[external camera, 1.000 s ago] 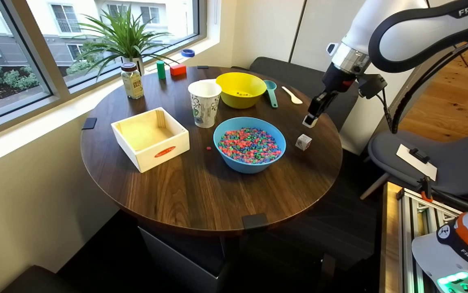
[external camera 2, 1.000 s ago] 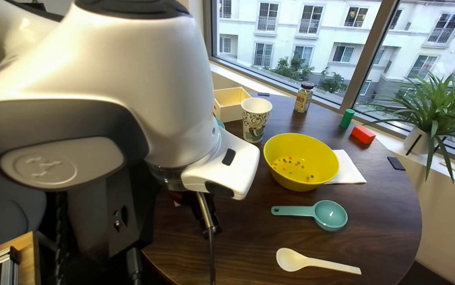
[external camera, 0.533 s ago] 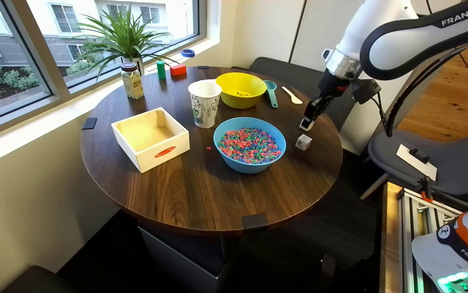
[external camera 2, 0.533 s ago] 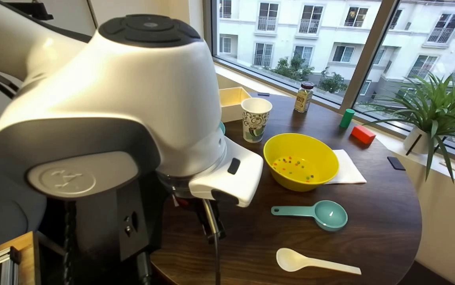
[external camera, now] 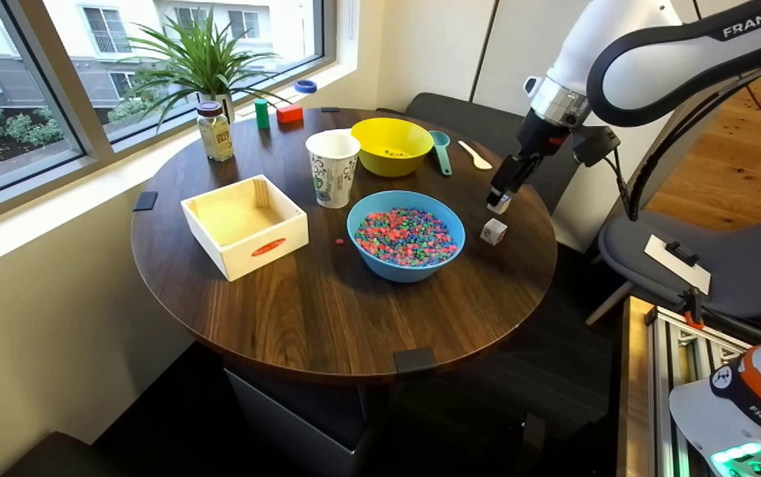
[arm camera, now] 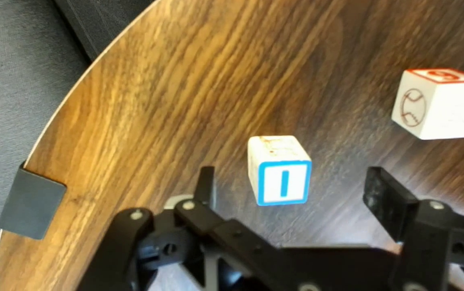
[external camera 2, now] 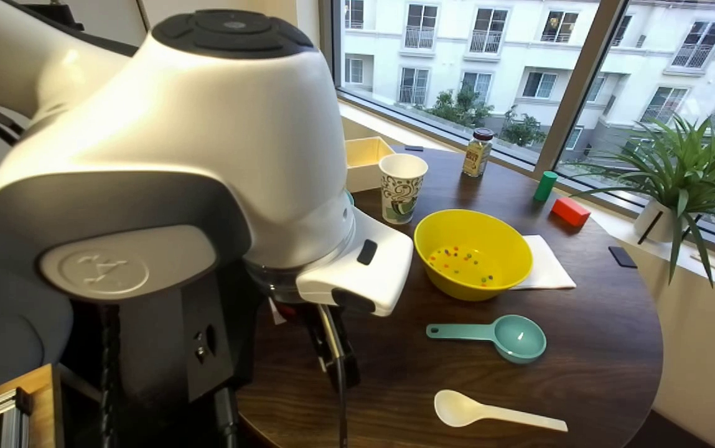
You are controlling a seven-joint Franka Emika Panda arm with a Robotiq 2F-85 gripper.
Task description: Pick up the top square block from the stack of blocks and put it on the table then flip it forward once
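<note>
fingers [arm camera: 385, 202]: spread apart | pale block [external camera: 501, 207]: partly behind them in an exterior view, markings illegible there

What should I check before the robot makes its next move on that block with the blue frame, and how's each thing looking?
1. Claw open: ok, its fingers stand apart.
2. Blue-framed block between the fingers: ok, gaps show on both sides in the wrist view.
3. Blue-framed block down on the table: ok, as it looks in an exterior view.
4. Red-edged block clear of the fingers: ok.
5. Fingers low enough to grip: cannot tell.
6. Forward flip finished: cannot tell.
</note>
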